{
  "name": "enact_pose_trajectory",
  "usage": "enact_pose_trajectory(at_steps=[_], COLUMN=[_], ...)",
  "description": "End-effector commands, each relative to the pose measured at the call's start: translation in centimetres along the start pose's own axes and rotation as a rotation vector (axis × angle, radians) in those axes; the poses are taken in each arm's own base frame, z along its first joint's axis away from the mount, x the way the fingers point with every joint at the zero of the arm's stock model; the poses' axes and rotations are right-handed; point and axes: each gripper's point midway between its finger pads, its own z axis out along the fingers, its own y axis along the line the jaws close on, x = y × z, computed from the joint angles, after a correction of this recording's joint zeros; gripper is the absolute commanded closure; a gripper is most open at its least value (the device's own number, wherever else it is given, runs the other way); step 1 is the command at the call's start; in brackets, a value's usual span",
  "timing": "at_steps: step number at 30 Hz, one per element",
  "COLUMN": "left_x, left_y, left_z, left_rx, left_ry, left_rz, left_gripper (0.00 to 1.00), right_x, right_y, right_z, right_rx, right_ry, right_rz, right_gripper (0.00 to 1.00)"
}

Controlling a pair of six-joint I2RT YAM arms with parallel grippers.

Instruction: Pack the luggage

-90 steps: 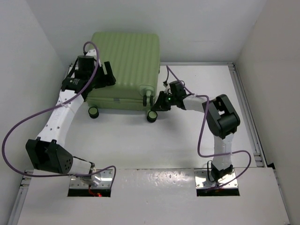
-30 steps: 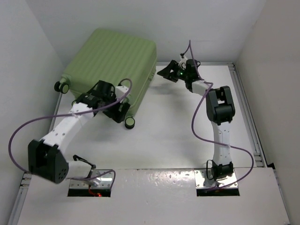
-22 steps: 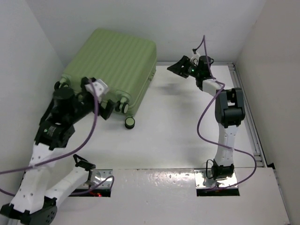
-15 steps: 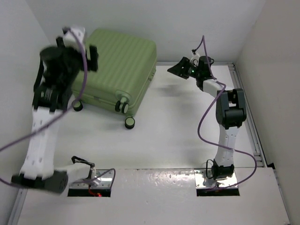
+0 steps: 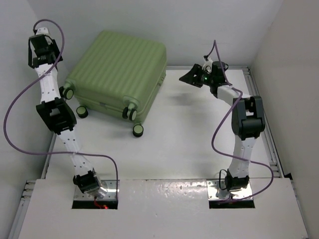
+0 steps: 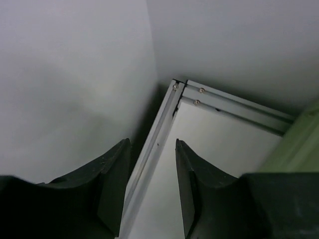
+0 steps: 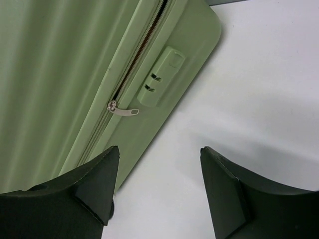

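The luggage point(image 5: 119, 64) is a large light-green ribbed suitcase, lying closed at the back left of the table with its wheels point(image 5: 138, 130) facing the arms. My left gripper point(image 5: 44, 49) is raised high by the left wall, away from the case. In the left wrist view it point(image 6: 152, 144) is open with nothing between its fingers, and a sliver of the luggage point(image 6: 299, 144) shows at the right. My right gripper point(image 5: 191, 77) hovers off the case's right side. It point(image 7: 159, 149) is open and empty above the table, beside the zipper pull point(image 7: 122, 110) and lock point(image 7: 162, 74).
White walls close in the table on the left, back and right. A metal rail point(image 6: 164, 124) runs along the table's left and back edges and meets at the corner. Purple cables point(image 5: 219, 134) hang from both arms.
My left arm has swung across from the near side of the luggage to the back-left corner by the wall, its jaws narrowing. The right gripper has risen and moved off the case's right side, opening. The luggage lies still.
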Motion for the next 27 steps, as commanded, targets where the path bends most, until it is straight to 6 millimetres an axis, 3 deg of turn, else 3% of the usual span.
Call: enact_pose_trajectory(at_steps=[1,3,6,9,10,12,13,15,16,18,19,23,27], left_x=[-5.7,-3.4,2.4,4.9,6.3,7.1,7.9,9.7,9.2,11.2,11.5,13.7,16.2], left_y=[-0.7,-1.2,-3.8,-6.3,-6.7,-9.4,-10.2,-13.3,-14.3,-17.0,-17.4,-22.8,-29.7], left_z=[0.8,2.9,6.4,8.0,8.9,8.9,9.4,9.7,9.5,9.7,9.6,9.0,5.5], left_rx=[0.053,0.07,0.179,0.275,0.293,0.348,0.358,0.421,0.451,0.524,0.549,0.704,0.931], left_ry=[-0.212,-0.195,-0.1,-0.067,-0.056,-0.049,-0.047,-0.03,-0.054,-0.038,-0.04,-0.068,-0.055], left_rz=[-0.029,-0.028,-0.032,-0.056,-0.046,-0.023,-0.007,0.039,0.055,0.073,0.074,0.157,0.235], left_gripper=[0.54,0.54,0.54,0.5,0.5,0.47,0.46,0.45,0.43,0.4,0.4,0.35,0.35], right_x=[-0.9,-0.2,1.3,2.4,2.4,3.2,4.0,5.0,5.7,6.7,6.7,7.5,8.1], right_y=[1.8,2.4,3.5,4.9,6.4,7.2,9.0,9.5,10.1,9.8,9.2,6.5,7.5], right_z=[-0.8,-0.7,-0.4,0.2,0.7,1.4,1.9,2.5,2.8,3.1,3.4,4.8,4.4], right_rx=[-0.032,-0.054,-0.109,-0.181,-0.229,-0.28,-0.332,-0.383,-0.397,-0.398,-0.364,-0.307,-0.386], right_ry=[-0.017,0.005,0.048,0.074,0.061,0.073,0.092,0.111,0.128,0.137,0.123,0.127,0.115], right_rz=[-0.06,-0.065,-0.104,-0.142,-0.179,-0.202,-0.228,-0.273,-0.283,-0.332,-0.355,-0.438,-0.496], right_gripper=[0.34,0.34,0.34,0.35,0.35,0.38,0.39,0.42,0.43,0.45,0.45,0.46,0.46])
